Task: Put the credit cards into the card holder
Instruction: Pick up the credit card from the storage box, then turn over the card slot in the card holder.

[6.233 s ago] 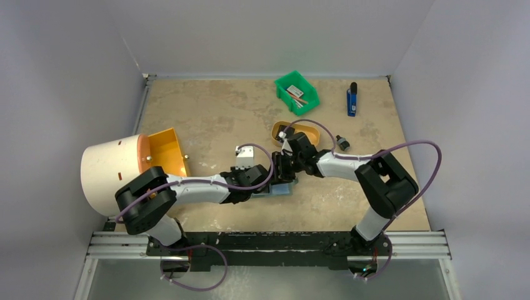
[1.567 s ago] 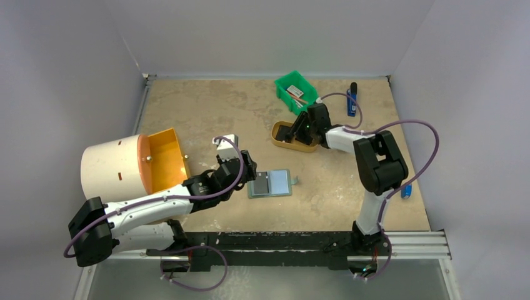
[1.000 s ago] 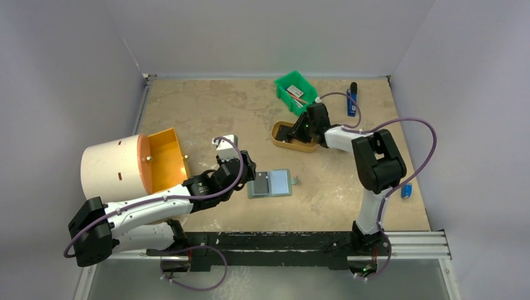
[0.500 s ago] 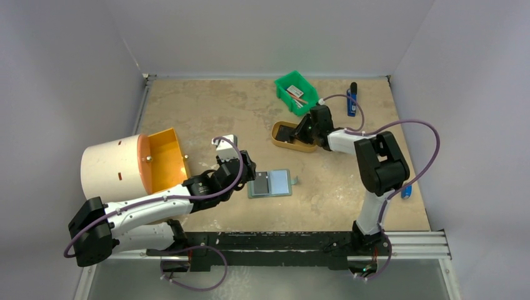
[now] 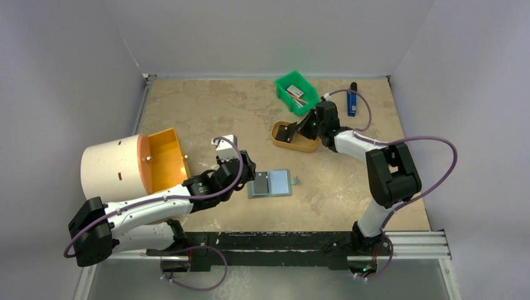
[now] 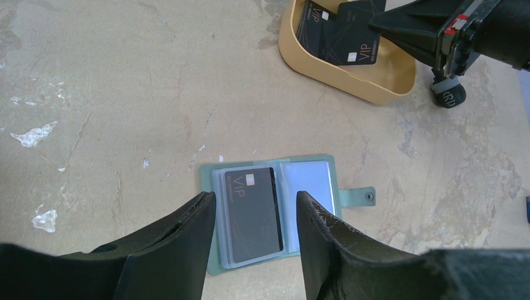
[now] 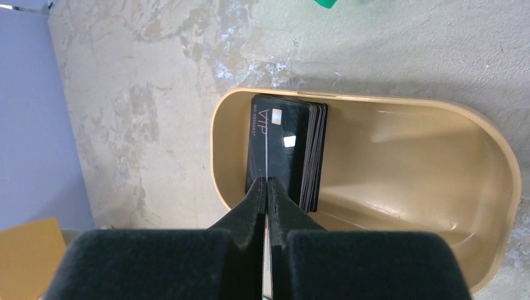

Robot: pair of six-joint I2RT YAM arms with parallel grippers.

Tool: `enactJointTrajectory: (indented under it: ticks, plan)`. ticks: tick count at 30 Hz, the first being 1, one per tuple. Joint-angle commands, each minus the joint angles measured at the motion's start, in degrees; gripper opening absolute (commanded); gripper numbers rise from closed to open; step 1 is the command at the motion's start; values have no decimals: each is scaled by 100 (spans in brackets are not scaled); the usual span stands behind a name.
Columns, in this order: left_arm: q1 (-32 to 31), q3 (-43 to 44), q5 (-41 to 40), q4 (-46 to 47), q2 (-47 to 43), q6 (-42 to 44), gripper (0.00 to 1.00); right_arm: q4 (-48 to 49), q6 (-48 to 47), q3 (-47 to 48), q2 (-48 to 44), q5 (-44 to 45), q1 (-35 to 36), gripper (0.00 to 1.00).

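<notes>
Black credit cards (image 7: 294, 150) stand stacked at one end of a tan oval tray (image 7: 219, 144) on the right half of a beige mottled worktop (image 5: 206, 112), toward its far edge. The right gripper (image 7: 267, 182) reaches into the tray, its fingers pinched together on the edge of the top card (image 6: 357, 39), which tilts up off the stack. Near the middle of the worktop, closer to the near edge, a grey-green card holder (image 6: 307, 190) lies open and flat, with a black VIP card (image 6: 253, 212) in its left pocket. The left gripper (image 6: 254, 199) hovers above the card holder, jaws partly apart, holding nothing. A green bin (image 5: 297, 92) stands beyond the tray by the far edge.
</notes>
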Motion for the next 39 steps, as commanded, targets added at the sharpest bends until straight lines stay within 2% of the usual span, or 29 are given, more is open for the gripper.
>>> enactJointTrajectory:
  ticks: [1,8,14,17,20,24,26,29,34,39]
  plan:
    - [25,28,-124,85,-50,-57,49,-213,206,25,-371,-190,-21,0]
    - [25,55,-155,6,-124,-77,49,-398,1329,41,-851,-662,-137,0]
    - [25,135,-186,-86,-189,-89,47,-283,3030,-230,-1092,-1252,-363,0]
    - [25,176,-194,-144,-231,-72,47,-279,3138,-264,-1270,-1416,-385,0]
    - [25,196,-132,-101,-260,-1,48,-429,2582,-142,-1525,-1364,-387,0]
    - [21,276,650,433,28,474,51,-1497,260,291,-2110,-888,-377,0]
    - [0,395,1023,670,344,632,51,-1787,-641,7,-2538,-987,-341,0]
    - [-36,624,1051,674,804,660,51,-2177,-1518,-760,-3062,-1412,-323,0]
    - [-36,755,1151,1119,1394,544,51,-2388,-1916,-1837,-3238,-2396,-221,0]
    - [-36,1028,1280,1170,1962,449,49,-2197,-1912,-2089,-3092,-2665,105,0]
